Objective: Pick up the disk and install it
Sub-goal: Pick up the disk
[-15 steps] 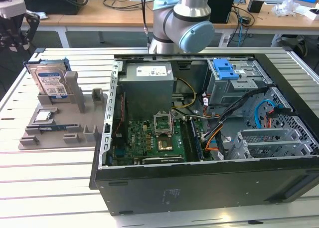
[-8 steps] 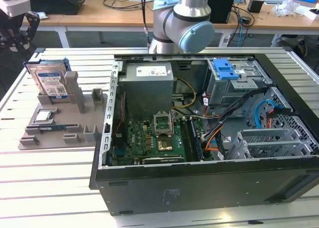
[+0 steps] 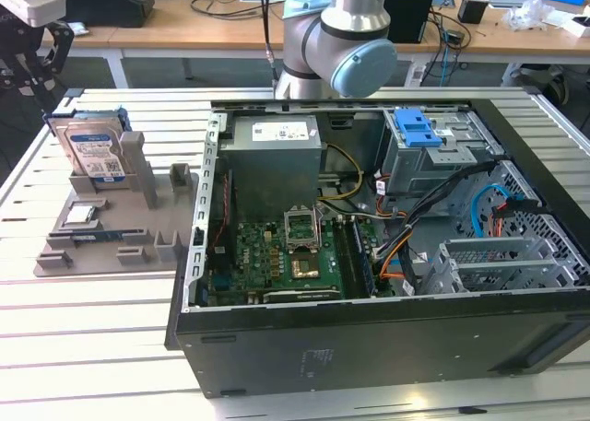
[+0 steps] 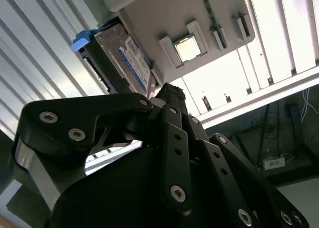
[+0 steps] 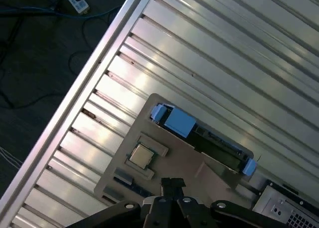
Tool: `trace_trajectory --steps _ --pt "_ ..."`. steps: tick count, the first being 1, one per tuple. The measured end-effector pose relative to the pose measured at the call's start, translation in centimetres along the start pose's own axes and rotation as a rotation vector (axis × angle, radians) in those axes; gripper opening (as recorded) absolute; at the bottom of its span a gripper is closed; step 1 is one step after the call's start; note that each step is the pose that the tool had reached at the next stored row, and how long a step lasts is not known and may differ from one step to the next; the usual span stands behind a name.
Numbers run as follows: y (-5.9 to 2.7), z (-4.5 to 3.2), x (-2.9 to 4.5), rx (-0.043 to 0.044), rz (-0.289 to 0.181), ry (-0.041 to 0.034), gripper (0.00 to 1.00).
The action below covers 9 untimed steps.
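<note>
Gripper [image 5: 172, 184] is closed, fingertips together with nothing between them. It hangs above the grey holder plate [image 5: 174, 163], apart from the disk [image 5: 214, 143].

In the exterior view the disk [image 3: 88, 131] stands on edge in a slot at the plate's back edge, blue carrier frame along its sides. Its white-and-blue label [image 3: 100, 156] faces the camera; the print is too small to read. A processor chip [image 3: 78, 215] sits in a recess near the plate's front-left corner.

The plate lies on the slatted table [image 3: 92, 320] near its edge on the exterior view's left, bare slats in front, just beside the open PC case [image 3: 369, 347].

Inside the case, the power supply [image 3: 277, 163] has a white sticker [image 3: 281, 132], unreadable. A blue latch [image 3: 417, 128] sits atop the drive cage [image 3: 433, 163] at the far corner, with cables [image 3: 415, 228] crowding below it.
</note>
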<state>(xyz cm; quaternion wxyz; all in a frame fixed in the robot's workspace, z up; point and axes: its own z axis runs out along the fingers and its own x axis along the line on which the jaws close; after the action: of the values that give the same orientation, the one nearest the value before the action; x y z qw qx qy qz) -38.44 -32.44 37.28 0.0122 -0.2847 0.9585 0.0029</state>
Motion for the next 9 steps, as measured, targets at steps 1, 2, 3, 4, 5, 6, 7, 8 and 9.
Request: trace_trajectory --steps 1,2,3,4,5,6,7,8,9 --pt "0.0 0.0 0.0 -0.0002 -0.011 0.0 0.11" --pt "0.0 0.0 0.0 -0.0006 -0.024 -0.0001 0.11" --pt "0.0 0.0 0.0 -0.0009 -0.035 0.0 0.11" --pt "0.0 0.0 0.0 -0.0013 -0.053 -0.0001 0.11" --pt "0.0 0.0 0.0 -0.0016 -0.065 -0.0001 0.11" --pt "0.0 0.0 0.0 -0.0018 -0.074 -0.0001 0.11" --pt "0.0 0.0 0.0 -0.0021 -0.084 -0.0002 0.11" --pt "0.0 0.0 0.0 -0.0024 -0.095 -0.0002 0.11" --pt "0.0 0.0 0.0 -0.0028 -0.114 -0.0002 0.11"
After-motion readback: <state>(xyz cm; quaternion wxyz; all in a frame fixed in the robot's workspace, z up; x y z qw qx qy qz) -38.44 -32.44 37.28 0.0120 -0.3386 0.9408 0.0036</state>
